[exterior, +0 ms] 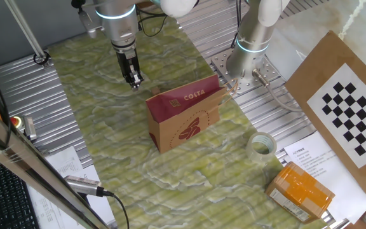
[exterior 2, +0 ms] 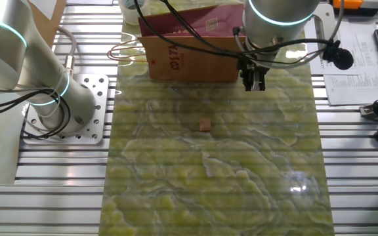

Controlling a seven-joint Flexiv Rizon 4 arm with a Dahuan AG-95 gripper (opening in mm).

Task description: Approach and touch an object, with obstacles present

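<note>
The green marbled mat [exterior: 170,172] covered the middle of the slatted metal table [exterior 2: 353,164]. The arm [exterior 2: 277,19] reached down over the mat's far end, as seen in the other fixed view.

A Costa paper bag [exterior: 183,121] stood upright on the mat as the obstacle, with a maroon upper band and a brown lower part. In one fixed view, the gripper [exterior: 133,79] hung just beside the bag's upper left corner, apart from it.

A checkerboard panel [exterior: 351,108] lay at the table's right edge. An orange box [exterior: 300,191] and a roll of clear tape [exterior: 260,145] rested at the mat's edge nearby.

The gripper's fingers [exterior 2: 248,80] pointed downward with almost no gap between them and nothing held; whether they were fully clenched could not be told.

The target, a small pink cube [exterior 2: 205,125], sat alone on the mat, well apart from the gripper and nearer the mat's centre.
</note>
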